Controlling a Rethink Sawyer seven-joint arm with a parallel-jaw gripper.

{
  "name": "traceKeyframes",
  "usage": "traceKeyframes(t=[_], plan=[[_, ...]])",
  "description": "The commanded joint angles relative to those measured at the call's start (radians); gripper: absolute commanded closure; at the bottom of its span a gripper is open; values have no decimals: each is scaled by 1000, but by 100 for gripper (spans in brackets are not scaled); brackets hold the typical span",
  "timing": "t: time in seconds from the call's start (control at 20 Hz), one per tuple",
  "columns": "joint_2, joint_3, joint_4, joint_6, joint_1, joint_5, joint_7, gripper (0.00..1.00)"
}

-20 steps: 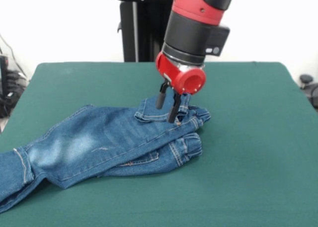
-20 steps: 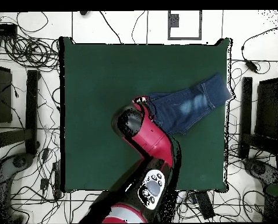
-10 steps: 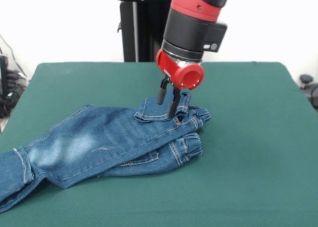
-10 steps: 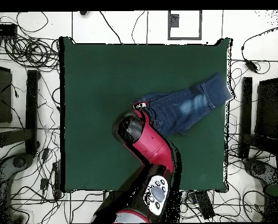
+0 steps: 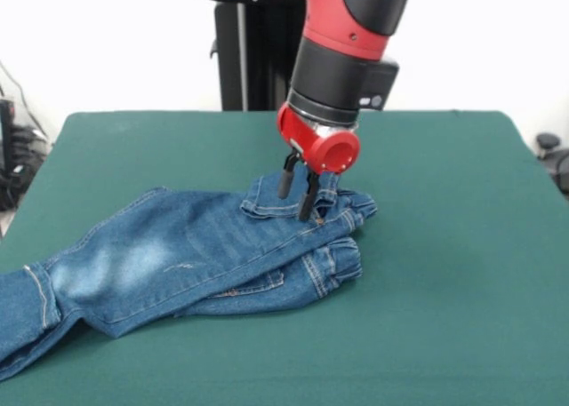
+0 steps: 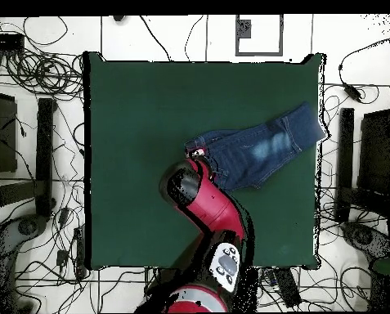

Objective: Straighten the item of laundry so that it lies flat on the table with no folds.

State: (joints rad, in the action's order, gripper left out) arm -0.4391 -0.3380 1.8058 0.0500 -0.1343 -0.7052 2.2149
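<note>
Over the last second I have drawn my gripper (image 5: 296,195) a little toward the waistband's far edge and lowered it slightly; the jeans (image 5: 191,255) have not moved at all. That tells me nothing has been pulled yet: the denim lies just as bunched as it was, so the straightening has not begun in earnest.

The jeans lie on the table (image 5: 444,246), with the waistband near the middle and the legs running off toward one edge, the hem reaching the table's rim in the overhead view. One leg is folded under the other, and the waist end is rumpled into a thick roll.

My fingers (image 5: 284,182) point down, fully open, their tips at the waistband's upper fold. I judge they are touching or just above the cloth, but no denim is pinched between them. My wrist is tilted, its red end cap facing the front camera, and the forearm comes down steeply from above. From overhead, my arm (image 6: 210,208) reaches from the base across the near half of the table to the jeans' waist end.
</note>
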Motion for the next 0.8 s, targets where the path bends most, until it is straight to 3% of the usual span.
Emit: traceKeyframes(t=[0.05, 0.8], plan=[[104, 181, 35, -102, 40, 68, 169, 0], [157, 213, 5, -177, 79, 125, 180, 0]])
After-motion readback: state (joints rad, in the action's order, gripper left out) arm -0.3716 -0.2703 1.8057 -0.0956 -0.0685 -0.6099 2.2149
